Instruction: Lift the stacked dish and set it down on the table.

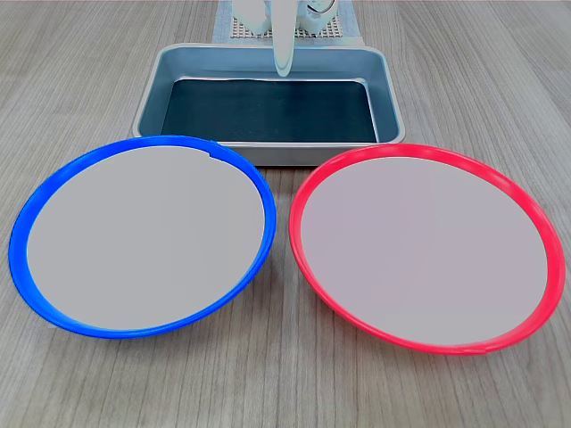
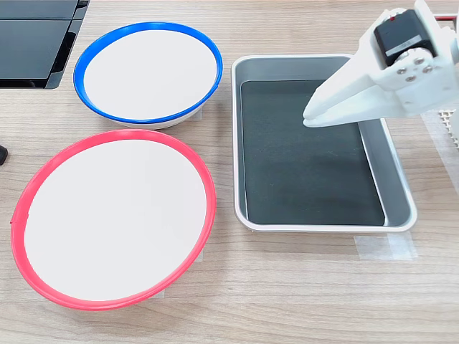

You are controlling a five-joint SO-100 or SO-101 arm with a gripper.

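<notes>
The blue-rimmed dish [image 1: 143, 236] [image 2: 147, 70] lies flat on the wood-grain table [image 1: 80, 71] [image 2: 287, 294], with a small notch in its far rim in the first exterior view. It stands beside the red-rimmed plate, apart from it by a narrow gap. My white gripper [image 1: 283, 68] [image 2: 310, 116] hangs over the grey metal tray, its fingers pressed together and holding nothing. It is well away from the blue dish and touches neither plate.
The red-rimmed plate [image 1: 426, 250] [image 2: 115, 218] lies on the table next to the blue dish. Behind both plates in the first exterior view stands the tray [image 1: 147, 98] [image 2: 237, 143]. A black panel [image 2: 32, 39] lies at the second exterior view's upper left.
</notes>
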